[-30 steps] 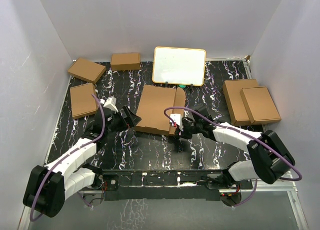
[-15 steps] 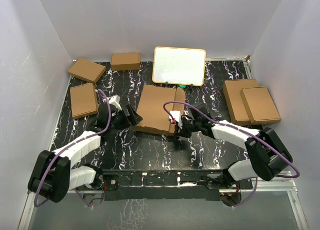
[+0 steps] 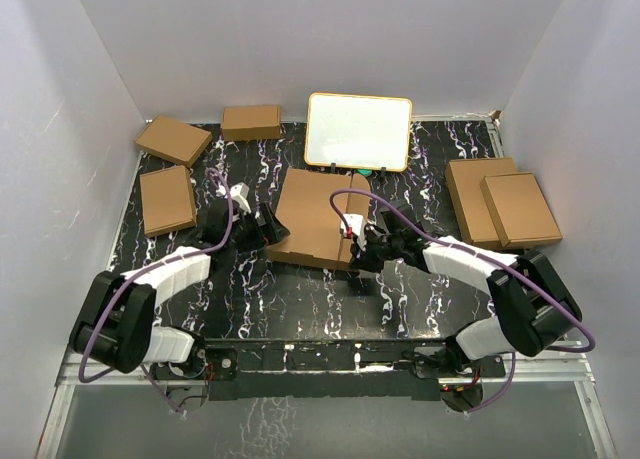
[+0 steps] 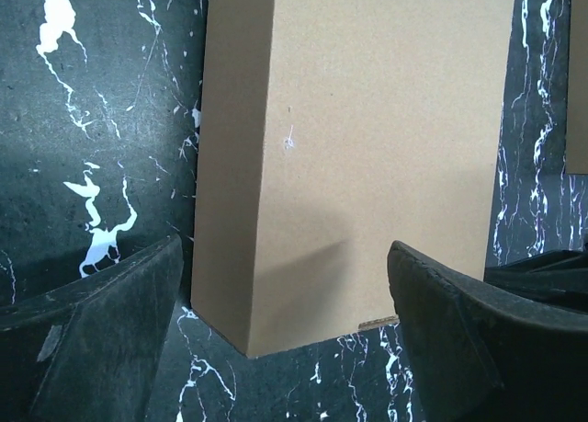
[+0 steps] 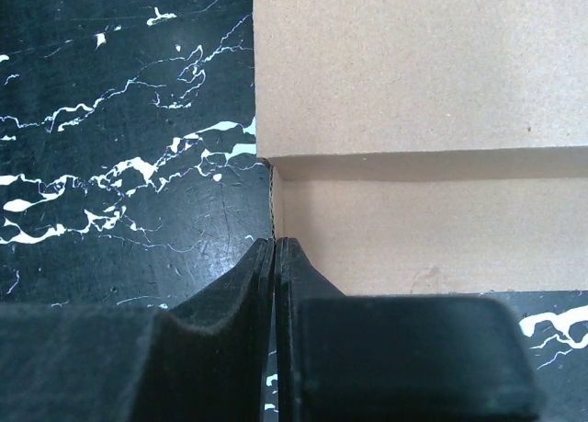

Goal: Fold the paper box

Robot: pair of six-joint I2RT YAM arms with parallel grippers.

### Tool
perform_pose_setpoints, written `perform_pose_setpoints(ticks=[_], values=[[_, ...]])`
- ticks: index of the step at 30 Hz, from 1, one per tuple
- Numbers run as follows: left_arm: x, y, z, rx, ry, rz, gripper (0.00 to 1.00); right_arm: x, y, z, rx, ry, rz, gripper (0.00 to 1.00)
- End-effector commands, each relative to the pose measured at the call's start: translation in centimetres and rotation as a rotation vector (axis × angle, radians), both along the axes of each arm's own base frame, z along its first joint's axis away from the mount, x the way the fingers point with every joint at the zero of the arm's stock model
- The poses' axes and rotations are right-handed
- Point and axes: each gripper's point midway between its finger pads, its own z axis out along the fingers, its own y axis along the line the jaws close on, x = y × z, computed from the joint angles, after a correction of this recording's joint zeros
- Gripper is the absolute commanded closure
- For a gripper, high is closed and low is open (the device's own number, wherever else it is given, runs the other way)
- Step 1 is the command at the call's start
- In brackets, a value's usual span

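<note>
Left tool (image 3: pixel 264 229) is spread wide and holds nothing. In the wrist view its fingers (image 4: pixel 101 330) stand either side of the near left corner of the paper box (image 3: pixel 312 214). The left finger is just beside the side wall, but we can't confirm contact.

Right tool (image 3: pixel 358 247) is fully closed, tips pressed together at the box's near right corner, where a lower flap (image 5: pixel 404 229) steps down from the top panel. We see the thin edge of a box wall run in between the jaws. Whether it is held firmly, we cannot tell.

Box sits mid worktop (image 3: pixel 300 299), just in front of the white board (image 3: pixel 358 131). It's partly folded, top face up, one side wall standing on the left.

Handling, our read:
- Light, stiff cardboard. It should bend cleanly only along its score lines and kink if squeezed across a face.
- Faces look smooth, so pads will likely slide on them.
- Best hold is a pinch on a free flap edge, or a flat push on a wall with the other tool bracing the far side. It looks light enough to skate on the worktop.

Room:
- Bare worktop in front of the box, toward the arm bases.
- Board is close behind, so little margin there.
- A small folded box (image 3: pixel 166 199) lies near the left arm.
- The stacked boxes (image 3: pixel 520 211) on the right are well apart.
</note>
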Motion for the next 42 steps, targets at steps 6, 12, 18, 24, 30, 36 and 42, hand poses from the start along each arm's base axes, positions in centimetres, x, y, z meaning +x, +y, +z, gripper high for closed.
perform_pose_setpoints(ticks=[6,12,18,24,30,36,42], values=[[1.0,-1.5,1.1,-0.021,-0.035,-0.066,0.16,1.2,1.2,1.7,0.044,-0.01,0.005,0.92],[0.6,-1.7,1.0,-0.031,-0.024,-0.082,0.2,1.4,1.8,2.2,0.037,-0.019,0.021,0.92],[0.3,-1.6,-0.1,-0.011,0.008,-0.091,0.25,1.3,2.2,2.4,0.024,-0.037,0.039,0.92],[0.1,-1.6,-0.6,-0.004,0.025,-0.097,0.27,0.9,2.6,2.6,0.016,-0.055,0.068,0.92],[0.0,-1.5,-0.9,0.008,0.035,-0.097,0.28,0.9,2.8,2.7,0.006,-0.073,0.082,0.92],[0.0,-1.6,-1.0,0.012,0.038,-0.102,0.29,1.4,2.9,2.8,0.003,-0.055,0.041,0.92],[0.0,-1.5,-1.1,0.019,0.038,-0.107,0.29,2.2,2.6,2.4,-0.017,-0.041,-0.017,0.92]])
